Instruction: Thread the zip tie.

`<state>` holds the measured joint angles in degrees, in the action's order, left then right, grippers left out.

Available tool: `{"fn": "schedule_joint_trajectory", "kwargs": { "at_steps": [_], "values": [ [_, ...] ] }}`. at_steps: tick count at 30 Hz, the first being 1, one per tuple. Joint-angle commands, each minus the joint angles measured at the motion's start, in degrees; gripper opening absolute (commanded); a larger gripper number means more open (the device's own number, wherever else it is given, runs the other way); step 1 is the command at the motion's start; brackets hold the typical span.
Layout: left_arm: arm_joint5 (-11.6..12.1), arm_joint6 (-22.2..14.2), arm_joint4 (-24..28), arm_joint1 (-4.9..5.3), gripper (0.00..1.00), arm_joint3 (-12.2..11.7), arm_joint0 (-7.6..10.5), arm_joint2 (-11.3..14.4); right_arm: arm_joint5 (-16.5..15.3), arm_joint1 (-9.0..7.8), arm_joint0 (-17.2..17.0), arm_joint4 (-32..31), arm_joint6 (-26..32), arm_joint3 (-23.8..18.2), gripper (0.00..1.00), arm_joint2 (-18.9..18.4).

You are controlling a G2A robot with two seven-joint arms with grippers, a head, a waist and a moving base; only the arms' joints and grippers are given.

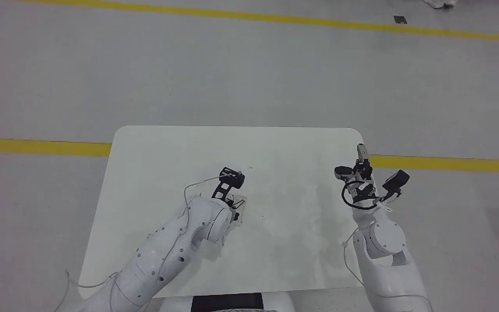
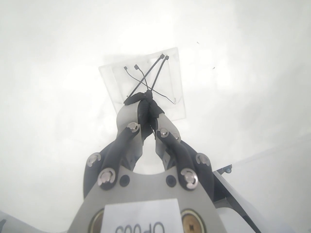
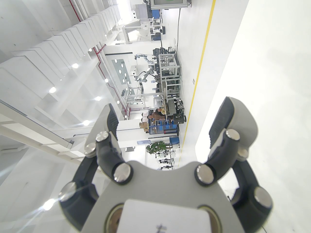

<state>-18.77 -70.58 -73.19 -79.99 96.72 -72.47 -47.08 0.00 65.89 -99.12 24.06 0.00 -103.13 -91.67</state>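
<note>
Nearest the lens, in the left wrist view: left tool, pinched shut on the pointed tail of a thin black nylon zip tie, with a sliver of strap trailing back between the pads. Runs from that pinch across a clear square plastic plate on the white tabletop, crossing other loose black ties. Probably handles as featherlight, springy and slick; bends and twists easily in a slack pinch. Best held close to the tip for aiming, and just behind the small square head for steadying. Gives, from the left wrist, the crossings and the heads near the plate's far edge. Gives, from the top view, the spacing instead: right tool raised at the tabletop's right edge, well apart. Adds, from the right wrist, the jaws spread wide on nothing, facing the hall.
</note>
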Motion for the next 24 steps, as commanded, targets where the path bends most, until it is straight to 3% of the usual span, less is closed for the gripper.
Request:
{"fn": "schedule_joint_trajectory", "kwargs": {
  "at_steps": [1, 10, 19, 24],
  "values": [
    [0.00, -0.21, -0.30, 0.07, 0.00, 0.68, -0.24, -0.01, 0.00, 0.00, 0.00, 0.00, 0.00, 0.00, 1.00, 0.00],
    [1.06, -2.23, -1.47, 0.70, 0.00, 4.31, -1.83, -0.84, 0.00, 0.00, 0.00, 0.00, 0.00, 0.00, 1.00, 0.00],
    [3.72, -3.62, -1.78, 2.08, 0.00, 11.72, -5.90, -4.30, 0.00, 0.00, 0.00, 0.00, 0.00, 0.00, 1.00, 0.00],
    [6.79, -2.59, -0.02, 2.93, 0.00, 15.07, -8.63, -6.88, 0.00, 0.00, 0.00, 0.00, 0.00, 0.00, 1.00, 0.00]
  ]
}}
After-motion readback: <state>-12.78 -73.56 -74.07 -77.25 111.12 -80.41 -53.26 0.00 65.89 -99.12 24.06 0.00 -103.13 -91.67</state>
